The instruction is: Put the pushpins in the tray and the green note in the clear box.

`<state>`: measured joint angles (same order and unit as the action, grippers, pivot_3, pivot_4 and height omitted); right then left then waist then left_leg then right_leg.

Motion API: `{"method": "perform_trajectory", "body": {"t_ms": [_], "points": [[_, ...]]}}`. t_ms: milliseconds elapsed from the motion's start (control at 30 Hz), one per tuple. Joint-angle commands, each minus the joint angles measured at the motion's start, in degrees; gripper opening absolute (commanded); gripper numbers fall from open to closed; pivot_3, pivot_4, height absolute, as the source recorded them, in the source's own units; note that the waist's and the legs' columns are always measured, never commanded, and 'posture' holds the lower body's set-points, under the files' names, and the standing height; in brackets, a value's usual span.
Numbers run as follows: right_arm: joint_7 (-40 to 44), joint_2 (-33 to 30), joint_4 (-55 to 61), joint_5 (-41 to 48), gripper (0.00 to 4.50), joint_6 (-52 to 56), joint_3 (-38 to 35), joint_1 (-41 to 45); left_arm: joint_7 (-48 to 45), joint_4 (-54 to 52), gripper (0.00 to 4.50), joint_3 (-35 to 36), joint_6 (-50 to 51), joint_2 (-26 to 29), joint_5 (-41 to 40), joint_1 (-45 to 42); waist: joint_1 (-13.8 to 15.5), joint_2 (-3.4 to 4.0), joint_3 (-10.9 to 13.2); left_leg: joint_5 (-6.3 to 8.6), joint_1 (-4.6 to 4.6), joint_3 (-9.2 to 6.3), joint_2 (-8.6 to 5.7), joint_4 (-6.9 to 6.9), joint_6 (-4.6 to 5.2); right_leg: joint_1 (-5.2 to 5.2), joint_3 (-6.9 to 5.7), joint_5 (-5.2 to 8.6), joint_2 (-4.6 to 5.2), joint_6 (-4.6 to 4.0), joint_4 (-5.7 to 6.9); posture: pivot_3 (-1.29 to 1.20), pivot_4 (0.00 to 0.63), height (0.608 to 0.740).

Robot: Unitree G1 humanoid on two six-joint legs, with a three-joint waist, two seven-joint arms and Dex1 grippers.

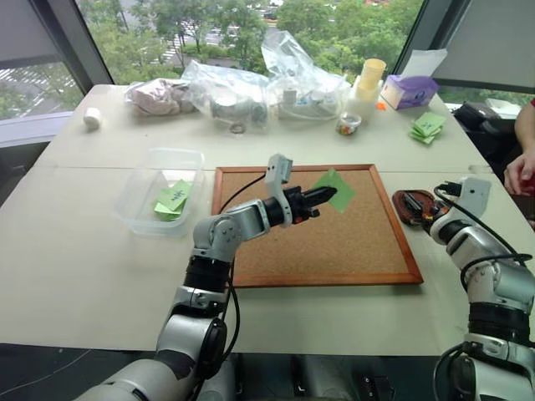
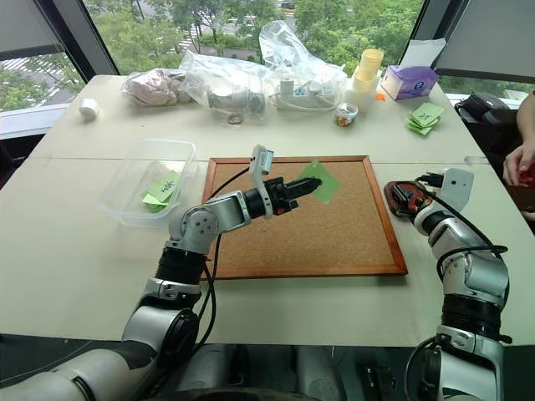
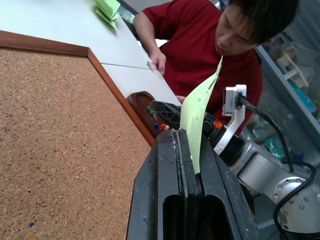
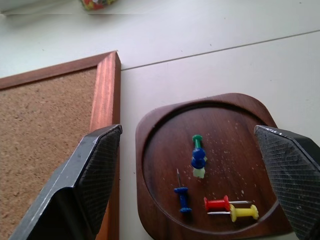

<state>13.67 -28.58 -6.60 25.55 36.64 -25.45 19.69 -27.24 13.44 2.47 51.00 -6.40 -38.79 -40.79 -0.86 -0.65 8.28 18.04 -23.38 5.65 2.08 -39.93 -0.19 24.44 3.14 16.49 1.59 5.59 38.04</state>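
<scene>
Green note (image 1: 335, 189) pinched in the left claw (image 1: 322, 197), above corkboard (image 1: 351, 242).

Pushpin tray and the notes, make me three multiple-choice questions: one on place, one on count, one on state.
1. Where is the tray?
A. beside the corkboard, on the robot's right
B. inside the clear box
C. on the corkboard

2. How many pushpins lie in it?
A. two
B. six
C. nine

3. What is the left tool doing?
A. open, holding nothing
B. shut on the green note
C. holding a pushpin

Answers: 1 A, it sits against the frame's right edge. 2 B, the right wrist view shows six. 3 B, the note is pinched between its fingers.
</scene>
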Motion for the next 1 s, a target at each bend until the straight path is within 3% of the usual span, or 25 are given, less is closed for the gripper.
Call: {"method": "perform_trajectory", "body": {"t_ms": [33,300,467,633,800,1000], "points": [[-0.5,-0.1,3.1,1.4,4.48,-0.8,-2.2,0.7,-0.4,-0.6,0.0,0.3,0.2,-0.3,-0.8,-0.4,0.0,0.0,0.0,0.0,0.0,0.0,0.0,0.0,0.0,0.0,0.0,0.0,0.0,0.0,0.0,0.0,0.15,0.738],[-0.7,1.4,9.0,7.5,4.48,-3.0,-6.5,3.3,-0.3,-0.1,0.0,2.2,0.0,0.8,-1.3,-1.6,-0.1,0.06,0.0,0.0,0.0,0.0,0.01,0.0,0.0,0.0,0.0,0.0,0.01,0.0,0.0,0.0,0.15,0.738],[1.3,-1.0,16.3,10.3,4.48,-0.1,-4.5,4.8,2.5,-1.3,0.0,7.1,0.5,3.1,-3.2,-4.4,-0.1,0.1,0.0,0.01,0.0,-0.02,0.06,0.01,0.01,0.0,0.0,0.0,-0.03,0.0,0.01,0.0,0.15,0.738],[7.1,-4.2,25.0,13.5,4.48,5.9,3.3,3.5,8.8,-6.2,0.0,14.1,5.5,6.5,-8.2,-6.7,-0.1,0.09,0.0,0.01,-0.01,-0.03,0.21,0.01,0.02,0.0,-0.01,0.0,-0.03,0.0,0.0,0.0,0.15,0.738],[15.2,-7.8,34.2,12.7,4.48,8.4,16.5,0.8,25.8,-7.8,0.0,28.6,11.4,10.3,-18.9,-11.9,-0.1,0.02,0.1,0.02,-0.02,-0.05,0.23,0.0,0.04,0.0,-0.03,0.0,0.0,0.01,0.0,0.0,0.15,0.738],[21.8,-8.7,37.1,10.5,4.48,7.4,26.8,3.0,37.9,-9.4,0.0,36.9,19.4,22.4,-22.8,-11.2,-0.2,-0.04,0.1,0.0,0.02,-0.06,0.29,0.0,-0.02,0.01,-0.1,-0.01,0.0,0.01,0.04,0.0,0.15,0.738]]}}
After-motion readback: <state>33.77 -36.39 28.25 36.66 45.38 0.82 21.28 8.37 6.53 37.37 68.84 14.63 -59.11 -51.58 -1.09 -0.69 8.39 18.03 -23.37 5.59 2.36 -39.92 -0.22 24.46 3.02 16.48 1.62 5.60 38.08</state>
